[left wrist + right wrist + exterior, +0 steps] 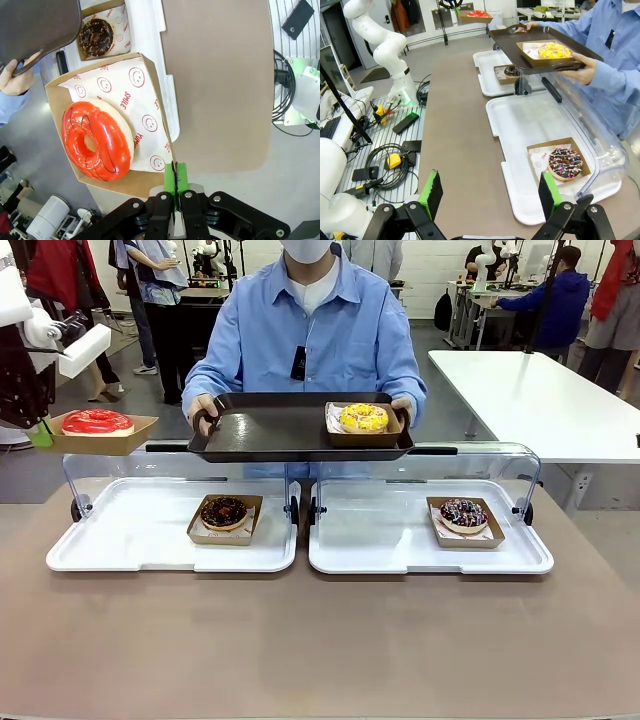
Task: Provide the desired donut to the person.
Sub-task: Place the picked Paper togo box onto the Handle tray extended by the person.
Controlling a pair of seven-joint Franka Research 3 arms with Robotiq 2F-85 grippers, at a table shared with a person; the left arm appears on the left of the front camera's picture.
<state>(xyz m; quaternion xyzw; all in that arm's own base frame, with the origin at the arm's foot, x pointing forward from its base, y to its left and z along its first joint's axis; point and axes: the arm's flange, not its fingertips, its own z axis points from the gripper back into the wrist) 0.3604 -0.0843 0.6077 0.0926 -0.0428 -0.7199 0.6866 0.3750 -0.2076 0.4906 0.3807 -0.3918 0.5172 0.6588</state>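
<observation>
Our left gripper [175,181], pinching the red donut's box [103,433], hangs beside the person's tray [270,430]; delivery remains.

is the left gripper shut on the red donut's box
Yes: the left gripper pinches the rim of the box holding the red donut.

grey floor [450,360], white table [540,400] bg.

Red-glazed donut [97,140] on white paper printed with red smileys [142,107]; yellow-sprinkled donut [363,418]; chocolate donut [224,512]; chocolate donut with multicoloured sprinkles [463,514]; dark brown tray [270,432]; white trays [140,535]; tan counter [320,640]; light blue shirt [310,335].
</observation>
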